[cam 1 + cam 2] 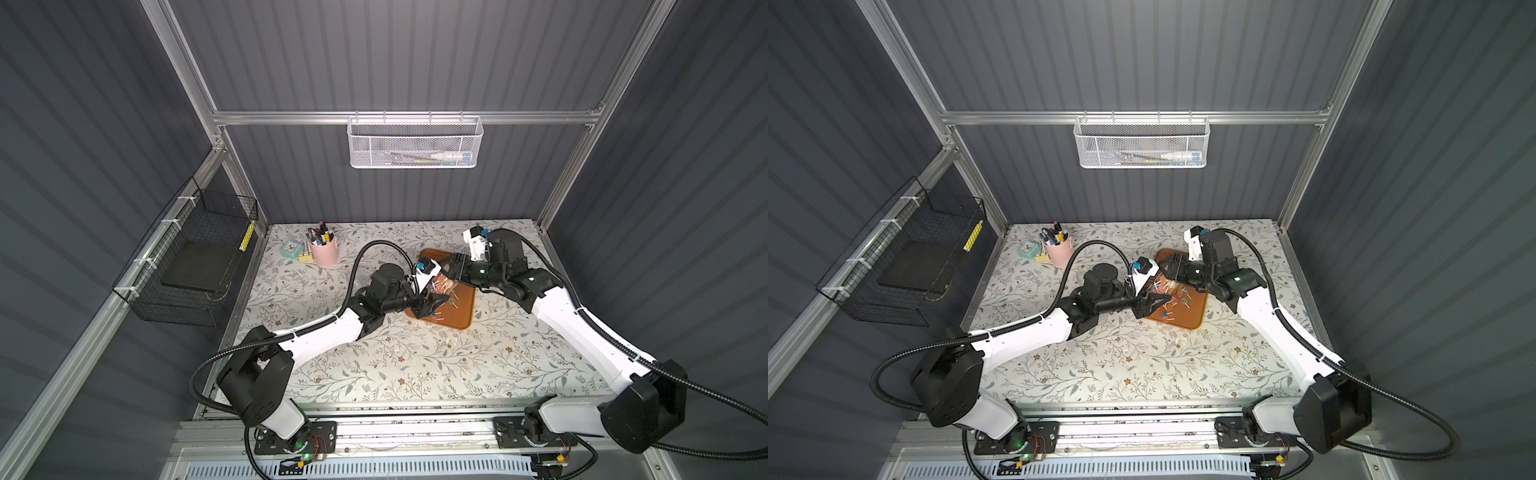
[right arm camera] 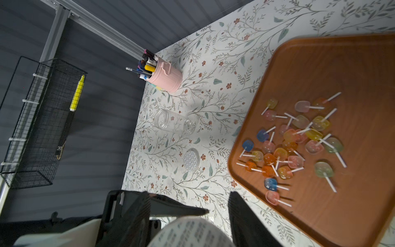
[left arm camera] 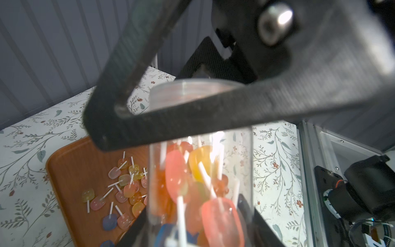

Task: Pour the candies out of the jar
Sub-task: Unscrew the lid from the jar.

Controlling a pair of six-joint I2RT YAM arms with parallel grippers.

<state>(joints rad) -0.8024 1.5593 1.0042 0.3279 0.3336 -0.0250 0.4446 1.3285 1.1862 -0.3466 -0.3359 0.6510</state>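
The left end effector (image 1: 428,306) is clamped around the clear jar (image 3: 243,162), which tilts over the brown tray (image 2: 342,64) toward the far side of the bench (image 1: 415,365). Many candies (image 2: 299,145) lie on the tray, and others remain inside the jar. The right end effector (image 2: 220,206) is closed on the jar's end, where a white label (image 2: 192,233) carries print too blurred to read.

Candies (image 2: 319,123) on tray (image 1: 461,307); above its left edge, jar (image 3: 201,162) with more inside; cup (image 1: 325,253), clock (image 1: 291,250) behind left.
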